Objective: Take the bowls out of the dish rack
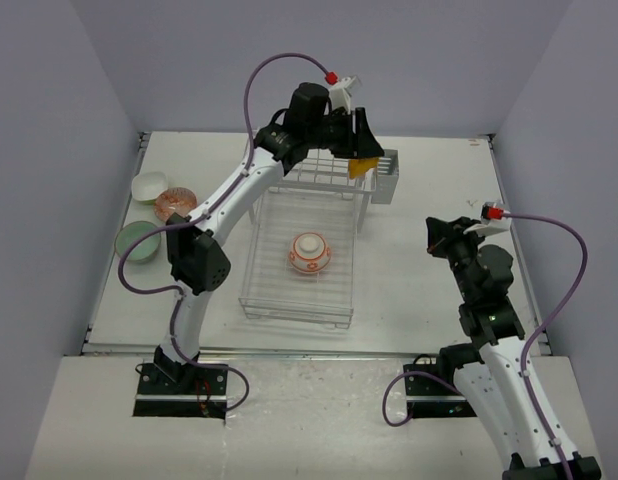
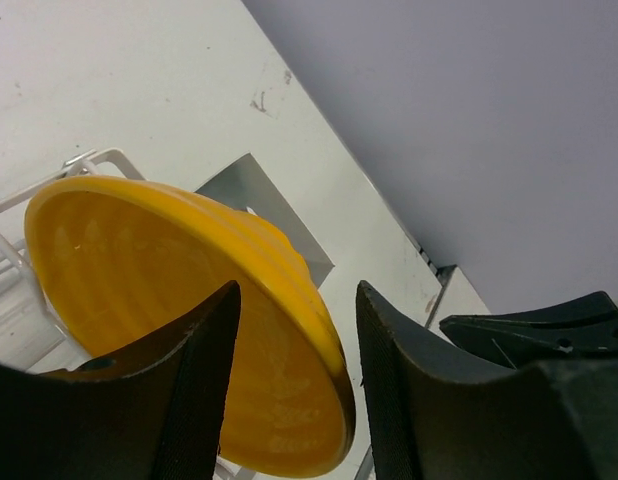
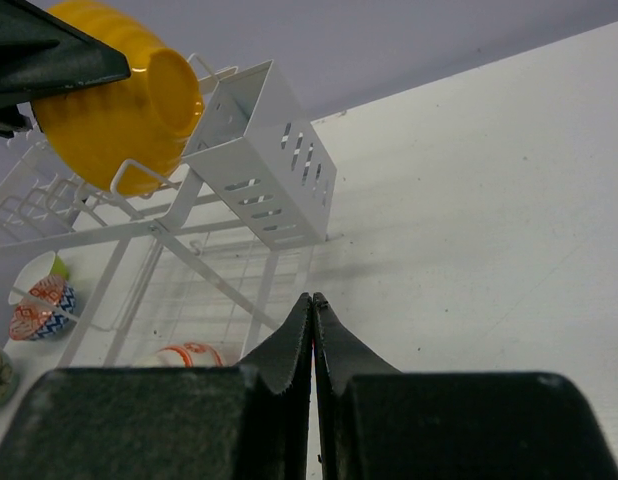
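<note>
The white desk [image 1: 429, 180] carried one white wire rack [image 1: 294, 312], two tiers high, with a flat lower tray and one slotted holder [image 3: 264, 160] at its far right corner. Two arms stood at the near edge. The left arm [image 1: 219, 210] reached over the rack to its far upper tier, and the right arm [image 1: 494, 300] was folded over bare desk to the right of the rack. There were five bowls. A glossy yellow bowl [image 2: 139, 250] with ribbed sides stood tilted on edge among the upper prongs, beside the holder. A white bowl with orange-red markings [image 1: 309, 253] lay upside down on the lower tray. Three more sat close together on the desk left of the rack: a pale bowl [image 1: 149, 185], an orange-patterned bowl [image 1: 175, 204] and a mint bowl [image 1: 139, 242]. The left tool [image 2: 297, 300] was spread, one finger [image 2: 189, 390] inside the yellow bowl and the other outside its rim; whether either touched it could not be told. The right tool [image 3: 313, 330] was pressed together, pinching nothing.
</note>
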`<action>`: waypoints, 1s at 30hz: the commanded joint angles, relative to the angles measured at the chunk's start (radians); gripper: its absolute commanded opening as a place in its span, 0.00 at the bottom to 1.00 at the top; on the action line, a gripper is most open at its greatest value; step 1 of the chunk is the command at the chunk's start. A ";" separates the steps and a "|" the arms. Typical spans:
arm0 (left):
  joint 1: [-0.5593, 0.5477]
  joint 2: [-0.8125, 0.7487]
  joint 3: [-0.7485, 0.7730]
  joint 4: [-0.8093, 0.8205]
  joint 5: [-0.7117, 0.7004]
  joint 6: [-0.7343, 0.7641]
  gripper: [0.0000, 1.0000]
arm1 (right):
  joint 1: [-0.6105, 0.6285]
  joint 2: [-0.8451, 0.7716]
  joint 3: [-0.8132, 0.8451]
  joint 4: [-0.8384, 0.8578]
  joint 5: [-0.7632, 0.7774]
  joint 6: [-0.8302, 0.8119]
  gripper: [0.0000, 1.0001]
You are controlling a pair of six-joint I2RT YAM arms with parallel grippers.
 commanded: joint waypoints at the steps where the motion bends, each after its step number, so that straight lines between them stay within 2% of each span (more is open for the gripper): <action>1: -0.006 -0.034 0.043 -0.034 -0.102 0.034 0.51 | 0.003 -0.011 -0.004 0.032 -0.019 0.000 0.00; 10: -0.018 -0.066 0.034 -0.065 -0.194 0.057 0.51 | 0.001 0.002 -0.012 0.046 -0.025 0.007 0.00; 22: -0.021 -0.092 0.038 -0.068 -0.193 0.061 0.49 | 0.001 0.009 -0.015 0.055 -0.025 0.010 0.00; 25: -0.021 -0.090 0.037 -0.068 -0.193 0.062 0.38 | 0.003 0.014 -0.012 0.055 -0.025 0.010 0.00; 29: -0.021 -0.093 0.038 -0.059 -0.179 0.057 0.18 | 0.001 0.018 -0.013 0.060 -0.025 0.010 0.00; 30: -0.020 -0.095 0.038 -0.056 -0.174 0.054 0.18 | 0.003 0.018 -0.012 0.058 -0.025 0.010 0.00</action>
